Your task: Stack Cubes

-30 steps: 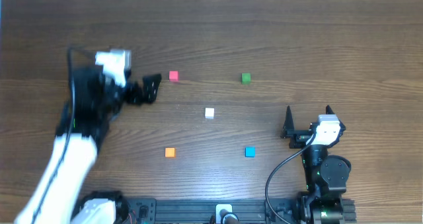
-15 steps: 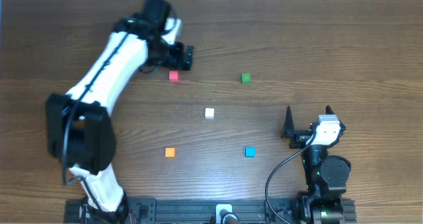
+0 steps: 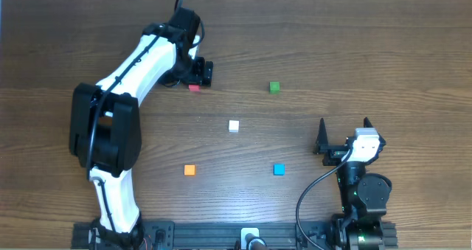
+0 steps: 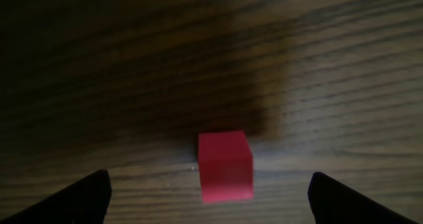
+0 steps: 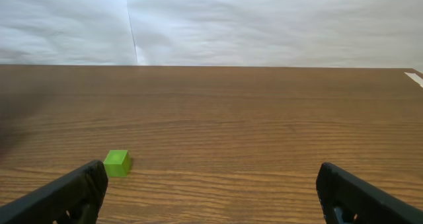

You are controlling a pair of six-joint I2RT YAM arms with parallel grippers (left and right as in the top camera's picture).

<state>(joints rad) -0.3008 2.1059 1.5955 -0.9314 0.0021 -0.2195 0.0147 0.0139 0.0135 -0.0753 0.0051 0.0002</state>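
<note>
A small pink-red cube point(image 3: 194, 87) lies at the back of the wooden table, and my left gripper point(image 3: 204, 73) hangs right over it. In the left wrist view the cube point(image 4: 225, 166) sits between my open fingertips point(image 4: 87, 197), nearer the middle, untouched. A green cube point(image 3: 274, 88) lies to its right. A white cube point(image 3: 234, 126) sits mid-table, with an orange cube point(image 3: 189, 170) and a blue cube point(image 3: 279, 169) nearer the front. My right gripper point(image 3: 344, 128) rests open near its base, and its wrist view shows the green cube point(image 5: 117, 163) ahead.
The bare wooden table point(image 3: 369, 43) spreads wide around the scattered cubes. A pale backdrop point(image 5: 264, 26) stands beyond the table's far edge.
My left arm swung from the table's left side up and to the right, and its gripper came down over the pink-red cube. The right arm stayed still.
</note>
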